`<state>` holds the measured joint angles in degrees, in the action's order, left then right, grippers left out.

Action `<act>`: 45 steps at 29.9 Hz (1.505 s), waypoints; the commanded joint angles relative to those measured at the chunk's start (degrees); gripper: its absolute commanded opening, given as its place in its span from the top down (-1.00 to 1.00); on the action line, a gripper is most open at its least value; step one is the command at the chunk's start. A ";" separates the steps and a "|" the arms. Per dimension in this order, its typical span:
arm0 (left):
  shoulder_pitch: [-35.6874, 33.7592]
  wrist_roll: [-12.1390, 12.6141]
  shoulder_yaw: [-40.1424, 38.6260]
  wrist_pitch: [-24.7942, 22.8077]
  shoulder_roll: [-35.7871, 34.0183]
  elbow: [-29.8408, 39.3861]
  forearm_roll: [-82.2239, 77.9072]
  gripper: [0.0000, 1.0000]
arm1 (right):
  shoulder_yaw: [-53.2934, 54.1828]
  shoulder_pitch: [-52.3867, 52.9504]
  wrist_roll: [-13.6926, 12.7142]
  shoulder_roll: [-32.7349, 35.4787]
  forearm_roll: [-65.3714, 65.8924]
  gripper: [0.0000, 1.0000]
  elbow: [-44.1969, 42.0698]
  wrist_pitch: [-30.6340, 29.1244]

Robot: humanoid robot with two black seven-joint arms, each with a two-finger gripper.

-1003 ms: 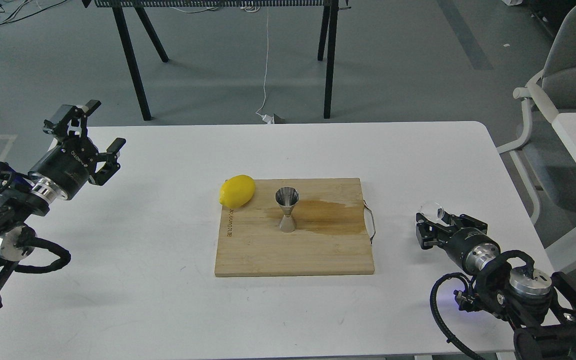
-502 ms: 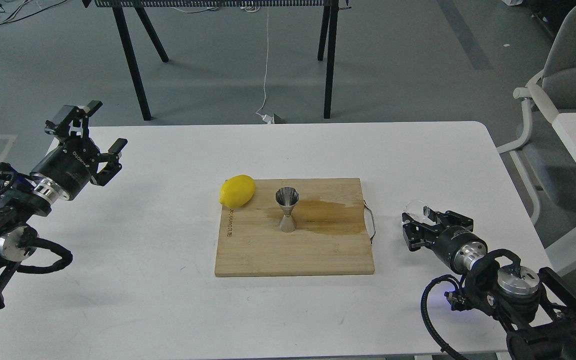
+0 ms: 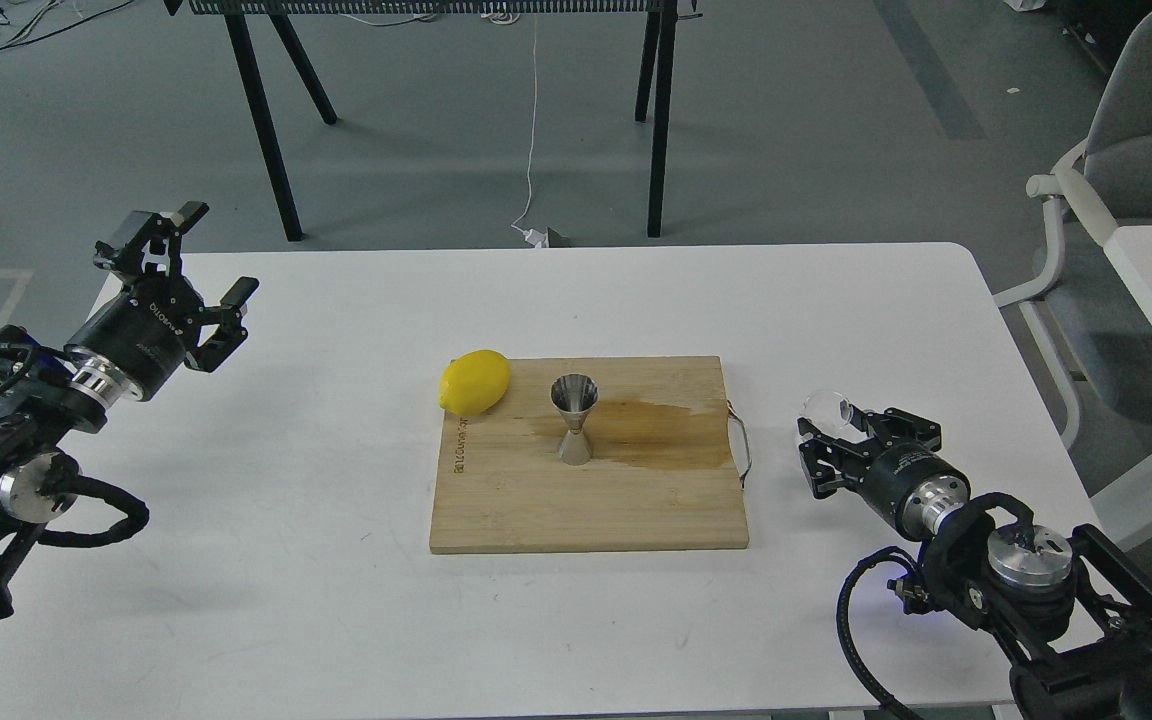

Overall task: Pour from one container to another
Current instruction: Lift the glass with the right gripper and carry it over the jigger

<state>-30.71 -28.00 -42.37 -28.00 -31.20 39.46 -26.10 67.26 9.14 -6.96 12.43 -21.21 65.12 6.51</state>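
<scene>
While our right gripper (image 3: 829,437) pinches the cup (image 3: 829,408) right of the board (image 3: 586,500), our left gripper (image 3: 186,260) hangs spread wide; the jigger (image 3: 573,417) stands upright on the board beside a lemon (image 3: 474,382).

Bright, even overhead light fills the scene, and the white table (image 3: 336,600) stays unclipped. Shadows are soft and faint: a pale one lies just left of the steel jigger (image 3: 573,418), whose rim shows small highlights. Focus is sharp throughout, with no motion blur or edge bending.
</scene>
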 commanded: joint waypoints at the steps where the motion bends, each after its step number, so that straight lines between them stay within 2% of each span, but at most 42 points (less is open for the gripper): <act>1: 0.03 0.00 0.00 0.00 0.00 0.00 0.00 -0.99 | -0.02 0.00 0.01 -0.04 1.70 0.17 0.27 0.00; 24: 0.03 0.00 -0.35 0.00 1.05 0.00 0.26 -0.99 | -10.04 10.81 -0.07 -0.31 7.50 0.20 1.32 0.87; 45: 0.03 0.00 -0.52 0.00 2.02 0.00 0.35 -0.99 | -19.27 18.37 -0.16 -4.79 11.02 0.20 1.23 2.98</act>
<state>-30.68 -28.00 -42.81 -28.00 -29.18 39.46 -25.76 49.37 26.42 -7.12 8.20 -10.29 66.38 9.23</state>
